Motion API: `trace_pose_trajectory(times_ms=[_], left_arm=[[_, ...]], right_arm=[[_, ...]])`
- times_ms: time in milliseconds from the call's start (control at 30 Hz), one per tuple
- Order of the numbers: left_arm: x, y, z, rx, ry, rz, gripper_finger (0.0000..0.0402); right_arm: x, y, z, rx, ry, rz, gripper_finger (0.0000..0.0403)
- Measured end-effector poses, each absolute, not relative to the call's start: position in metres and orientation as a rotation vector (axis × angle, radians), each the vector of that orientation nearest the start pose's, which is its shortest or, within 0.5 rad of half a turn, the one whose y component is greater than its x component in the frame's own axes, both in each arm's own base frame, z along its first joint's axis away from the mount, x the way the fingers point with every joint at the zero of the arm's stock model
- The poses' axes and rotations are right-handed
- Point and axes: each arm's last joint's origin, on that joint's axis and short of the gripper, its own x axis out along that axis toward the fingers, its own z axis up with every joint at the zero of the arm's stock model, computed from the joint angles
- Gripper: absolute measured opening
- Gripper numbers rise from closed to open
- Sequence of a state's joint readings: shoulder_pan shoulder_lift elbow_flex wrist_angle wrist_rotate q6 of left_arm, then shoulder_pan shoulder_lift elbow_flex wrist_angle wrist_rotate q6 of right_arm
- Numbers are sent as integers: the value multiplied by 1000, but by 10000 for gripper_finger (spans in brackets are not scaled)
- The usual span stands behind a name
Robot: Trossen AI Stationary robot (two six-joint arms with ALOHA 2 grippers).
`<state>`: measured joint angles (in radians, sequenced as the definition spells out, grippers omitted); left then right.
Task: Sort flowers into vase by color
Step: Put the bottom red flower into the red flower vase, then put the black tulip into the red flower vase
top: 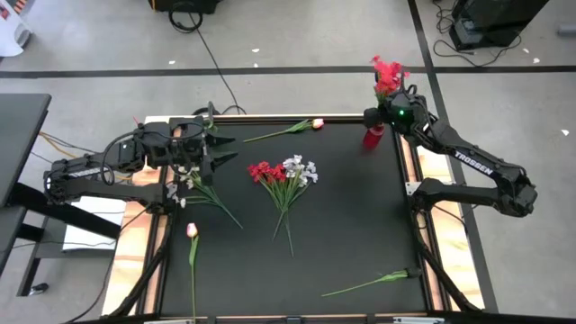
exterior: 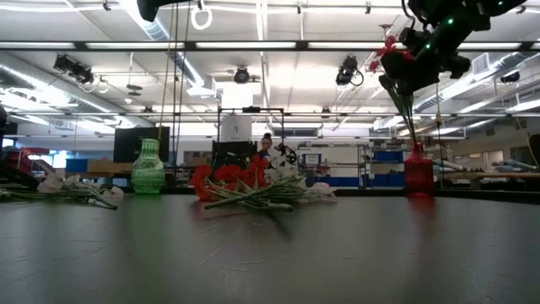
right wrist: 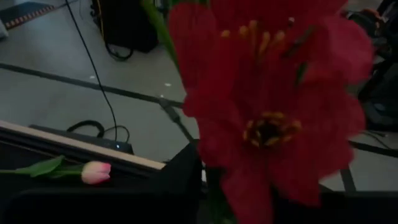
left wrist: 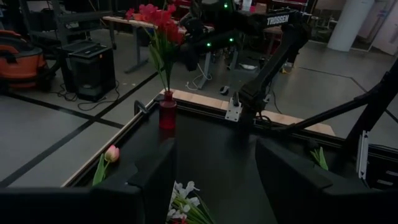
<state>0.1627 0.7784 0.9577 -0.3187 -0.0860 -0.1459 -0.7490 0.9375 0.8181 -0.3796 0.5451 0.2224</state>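
So the red flower bunch (top: 389, 74) is standing stems-down in the red vase (top: 373, 137) at the far right corner of the bench (top: 351, 225), blooms sticking up well above the rim. The right gripper (top: 393, 101) is right there on the stems, just under the blooms and above the vase; its wrist camera is basically all red petals (right wrist: 273, 112). Can't honestly tell if its fingers are clamped on the stems or have let go, too much flower in the way.

Way off toward the other arm from that gripper, mid-bench, there's a loose pile of red and white flowers (top: 284, 175) lying flat with the stems fanned toward the near edge. A pink bud (top: 317, 123) lies at the far edge, between the two grippers. Another pink bud (top: 191, 231) is near the left edge, and one more stem (top: 369, 283) lies down by the near right corner.

The left gripper (top: 219, 151) hovers over the far left of the bench, fingers (left wrist: 155, 180) spread apart and holding nothing, with a few white flowers (top: 187, 180) lying just beside it. A green vase (exterior: 148, 167) shows up on that side in the low view.
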Motion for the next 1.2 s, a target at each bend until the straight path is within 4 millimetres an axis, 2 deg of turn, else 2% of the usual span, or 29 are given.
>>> trace_pose_trajectory(times_ms=[200, 367, 500, 667, 900, 1067, 1200], left_arm=[[156, 28, 378, -150, 121, 258, 224], [156, 28, 378, -150, 121, 258, 224], [156, 28, 378, -150, 121, 258, 224], [156, 28, 378, -150, 121, 258, 224], [156, 28, 378, -150, 121, 258, 224], [156, 28, 378, -150, 121, 258, 224], [156, 28, 378, -150, 121, 258, 224]], right_arm=[[126, -137, 298, 389, 442, -1286, 155], [119, -132, 309, 497, 497, -1263, 188], [110, -126, 329, 569, 529, -1274, 204], [100, -117, 361, 570, 526, -1274, 211], [92, -107, 408, 512, 411, -1200, 212], [90, -99, 436, 424, 341, -1016, 212], [96, -98, 444, 422, 294, -834, 211]])
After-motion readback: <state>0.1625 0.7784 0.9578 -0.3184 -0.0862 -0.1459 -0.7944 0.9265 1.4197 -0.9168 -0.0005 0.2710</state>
